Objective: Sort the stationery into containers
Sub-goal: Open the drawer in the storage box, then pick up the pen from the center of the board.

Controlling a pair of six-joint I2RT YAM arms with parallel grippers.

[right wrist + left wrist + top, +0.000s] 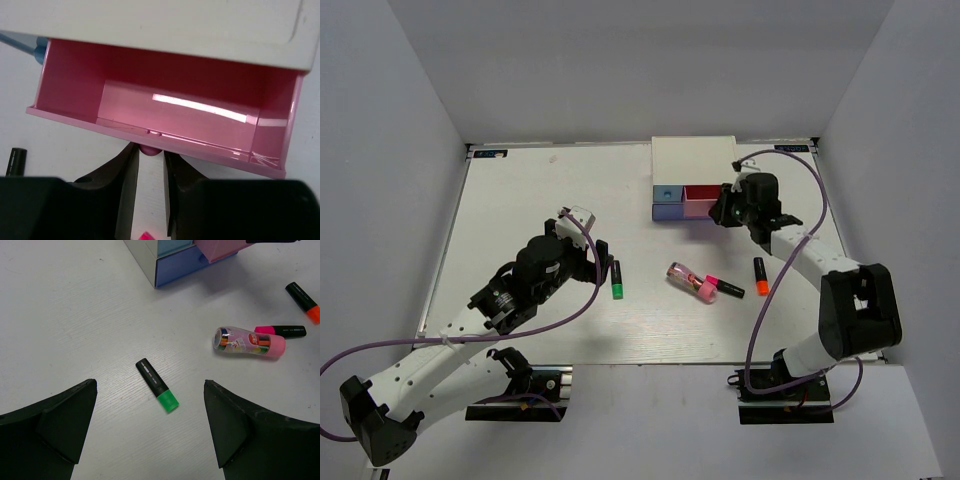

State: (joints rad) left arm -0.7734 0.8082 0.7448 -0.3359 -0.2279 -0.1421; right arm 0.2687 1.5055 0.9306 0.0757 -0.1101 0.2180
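Observation:
The white cabinet (693, 160) stands at the back. Its pink drawer (701, 200) is pulled out and empty inside (165, 112). My right gripper (150, 152) is shut on the pink drawer's knob (149, 150). The violet-blue drawer (667, 203) is beneath it. My left gripper (150, 427) is open and empty, high above the table near the green-capped marker (157, 385), which lies flat (617, 280). The pink-and-clear tube (686, 279), pink-capped marker (724, 288) and orange-capped marker (760, 275) lie on the table. The lavender-grey roll is out of view.
The white table (520, 200) has walls at the back and sides. Purple cables loop from both arms, one arching over the cabinet's right side (800, 160). A light blue drawer front (172, 245) shows in the left wrist view.

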